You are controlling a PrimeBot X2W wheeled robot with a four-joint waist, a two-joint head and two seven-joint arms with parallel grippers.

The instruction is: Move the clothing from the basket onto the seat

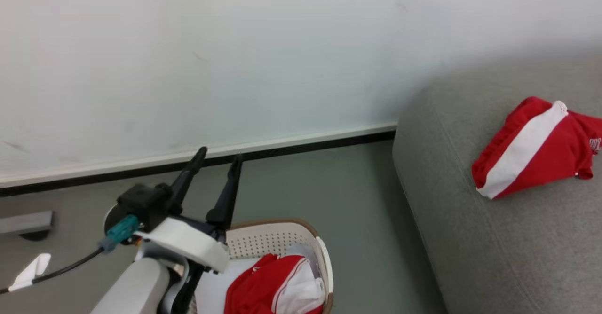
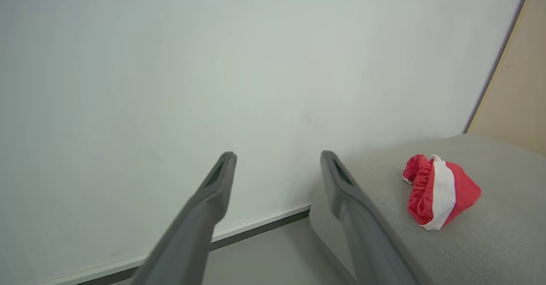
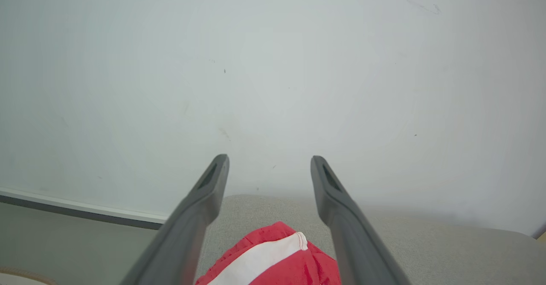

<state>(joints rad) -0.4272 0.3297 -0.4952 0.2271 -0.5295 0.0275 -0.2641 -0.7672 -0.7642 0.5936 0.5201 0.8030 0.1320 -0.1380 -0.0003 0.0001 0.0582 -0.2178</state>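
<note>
We are finding the left pincer (image 1: 220, 154) spread wide and empty. It is hanging at the left side of the basket (image 1: 282, 223), with its fingers aiming at the far wall (image 1: 235, 46) rather than down. The right pincer (image 3: 268, 159) is likewise standing spread and pinching nothing, above the seat (image 1: 470, 239), with one red garment (image 1: 531, 147) lying loose on the cushion just beneath it. We are judging that piece delivered.

A second garment (image 1: 273, 286) is lying bunched in the basket, so we are reading the left arm's station there as readiness to fetch it.

The basket's near part is being cut off by the picture's edge and covered by the left arm, so we cannot tell whether more clothing lies below. The seat garment is running off the right edge. We cannot tell which piece is the jersey.
</note>
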